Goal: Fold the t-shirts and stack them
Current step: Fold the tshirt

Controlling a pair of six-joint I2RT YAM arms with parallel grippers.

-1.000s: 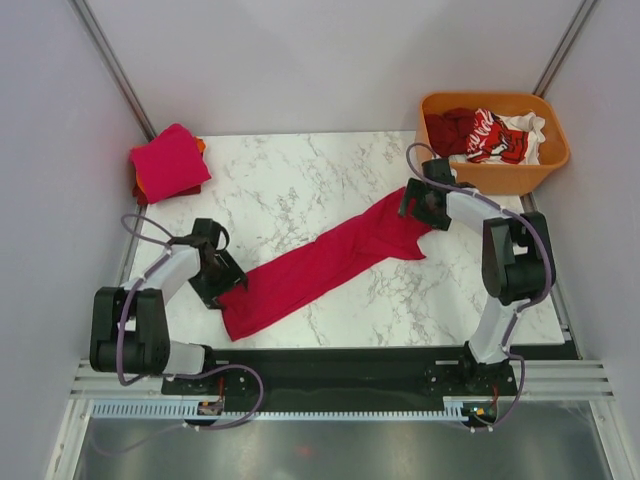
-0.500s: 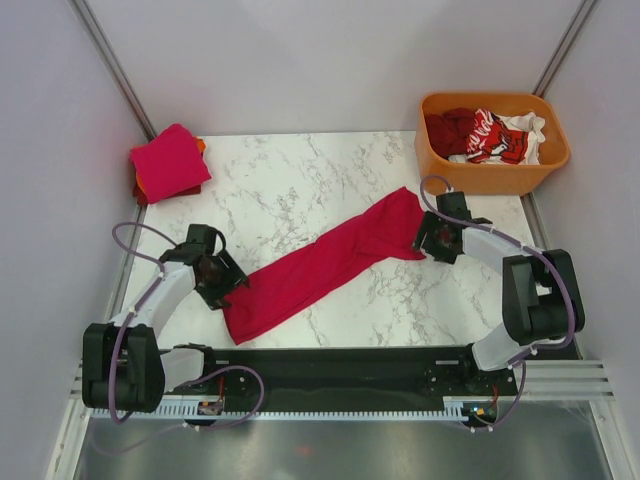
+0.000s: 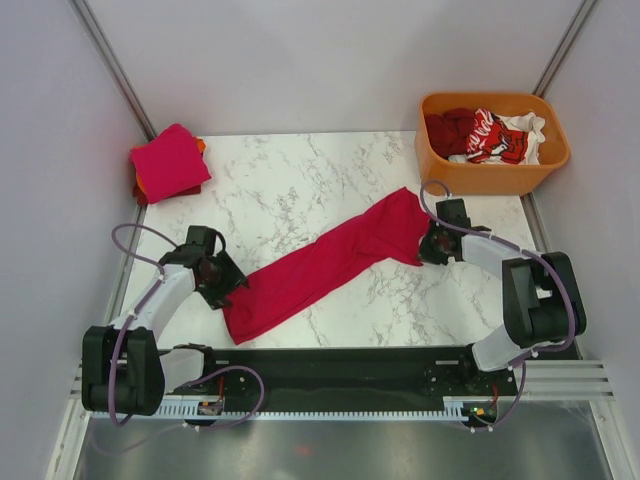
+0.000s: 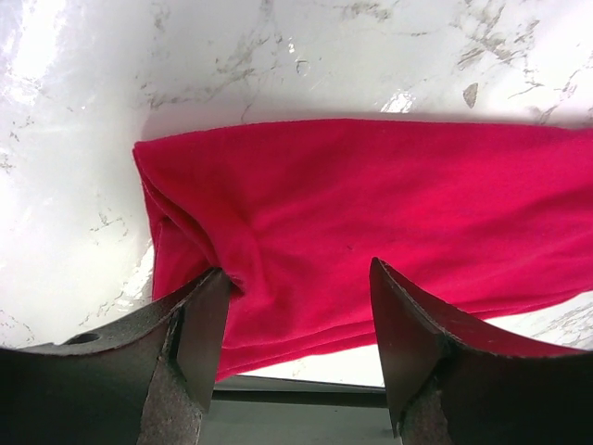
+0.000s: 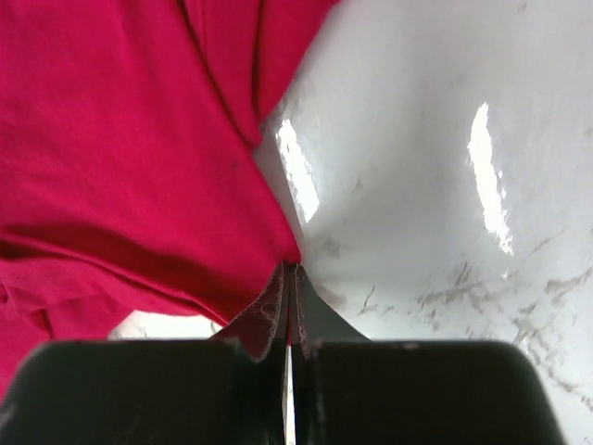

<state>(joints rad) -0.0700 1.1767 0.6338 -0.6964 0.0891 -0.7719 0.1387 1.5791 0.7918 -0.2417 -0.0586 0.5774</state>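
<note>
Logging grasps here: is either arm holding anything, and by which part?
The right gripper pinches the crimson t-shirt by an edge corner at its far end, jaws shut. The left gripper holds nothing; its jaws stand open over the near end.

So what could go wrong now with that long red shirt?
The right gripper pinches only a thin corner of the crimson t-shirt, so it might slip free when pulled. The left gripper is open over a bunched, layered end by the front edge of the table; it may grab uneven layers.
</note>
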